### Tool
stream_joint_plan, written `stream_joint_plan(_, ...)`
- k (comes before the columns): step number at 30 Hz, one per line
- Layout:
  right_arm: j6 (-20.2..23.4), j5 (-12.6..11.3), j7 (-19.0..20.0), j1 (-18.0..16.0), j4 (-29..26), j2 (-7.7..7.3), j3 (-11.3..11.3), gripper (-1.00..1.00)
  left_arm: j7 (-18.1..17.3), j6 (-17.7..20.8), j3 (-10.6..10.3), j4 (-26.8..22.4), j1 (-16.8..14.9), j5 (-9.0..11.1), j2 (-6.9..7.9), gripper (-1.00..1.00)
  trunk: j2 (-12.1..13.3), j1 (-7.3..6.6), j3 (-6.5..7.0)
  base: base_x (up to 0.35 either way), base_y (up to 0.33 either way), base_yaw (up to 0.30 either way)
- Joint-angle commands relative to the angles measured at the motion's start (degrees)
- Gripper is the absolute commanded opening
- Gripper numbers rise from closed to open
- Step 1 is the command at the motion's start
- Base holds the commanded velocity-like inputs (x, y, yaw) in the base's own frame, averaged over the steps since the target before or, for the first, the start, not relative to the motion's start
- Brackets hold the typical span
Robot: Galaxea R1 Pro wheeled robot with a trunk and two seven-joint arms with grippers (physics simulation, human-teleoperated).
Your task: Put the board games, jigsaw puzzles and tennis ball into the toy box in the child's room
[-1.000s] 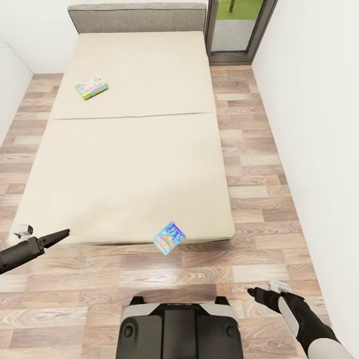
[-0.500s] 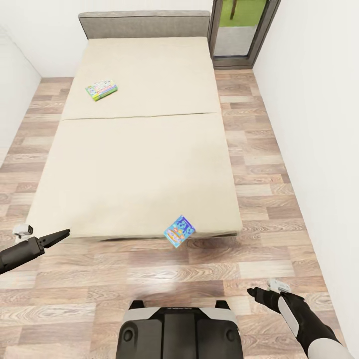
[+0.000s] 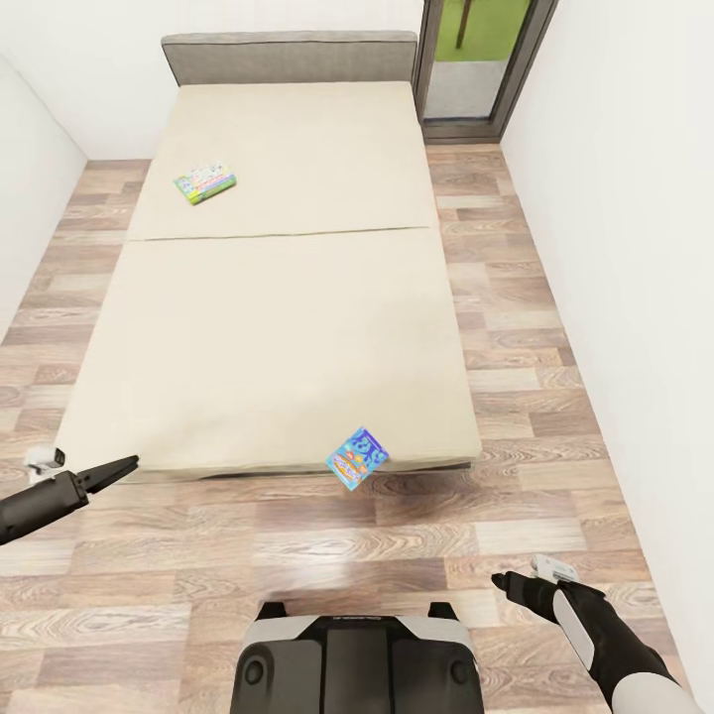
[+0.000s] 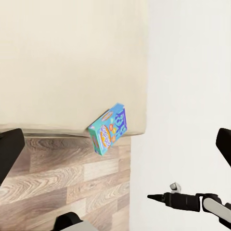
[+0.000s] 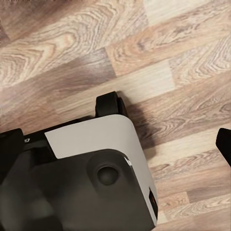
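Note:
Two board games lie on the bed [image 3: 278, 297]. One flat colourful box [image 3: 205, 184] rests far up the cream cover on its left side. The other [image 3: 357, 458] [image 4: 109, 128] sits tilted at the foot edge, partly overhanging the floor. My left gripper [image 3: 129, 462] hovers open and empty over the floor by the bed's near left corner; its fingers [image 4: 10, 147] stand wide apart in the left wrist view. Low at the right, well short of the bed, my right gripper [image 3: 499, 579] is open and empty. The table, toy box, jigsaw puzzles and tennis ball are out of view.
A grey headboard [image 3: 288, 55] backs the bed. A dark-framed glass door [image 3: 476, 59] stands at the back right. White walls [image 3: 615, 248] close both sides, leaving strips of wood floor [image 3: 516, 327]. My base [image 3: 357, 659] [image 5: 91, 168] stands before the bed's foot.
The whole view has shifted a little as the camera moved, so the bed sits slightly lower and further right in the picture. Neither arm nor either game box has moved.

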Motion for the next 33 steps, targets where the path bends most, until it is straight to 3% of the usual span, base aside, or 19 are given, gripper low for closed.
stream_joint_plan(1,0.34,-0.06,0.23,-0.01,-0.09,0.03,-0.24,1.00,-0.22,0.58,0.31,0.00,-0.02,-0.02,0.01,1.00,-0.06,0.02,-0.04,-0.002,0.000,0.000)
stream_joint_plan(9,0.37,-0.17,0.23,-0.01,0.01,0.08,-0.26,1.00,-0.23,0.60,2.23,0.01,-0.02,-0.02,0.01,1.00,-2.46,1.34,-1.10,0.000,0.000,0.000)
stream_joint_plan(27,-0.38,-0.39,0.92,0.05,-0.20,-0.07,-0.36,1.00,-0.31,0.79,2.59,0.01,-0.02,-0.06,0.07,1.00,-9.68,5.29,-4.33,0.000,0.000,0.000)
stream_joint_plan(32,-0.77,-0.87,7.26,0.22,-0.05,-0.17,-1.16,1.00,-0.31,0.86,2.64,0.01,-0.02,-0.03,0.09,1.00,-11.69,6.39,-5.23,0.000,0.000,0.000)
stream_joint_plan(33,-0.83,-1.26,10.48,0.28,0.00,-0.18,-2.23,1.00,-0.38,0.98,2.66,0.01,-0.02,-0.03,0.12,1.00,-12.09,6.61,-5.41,0.000,0.000,0.000)
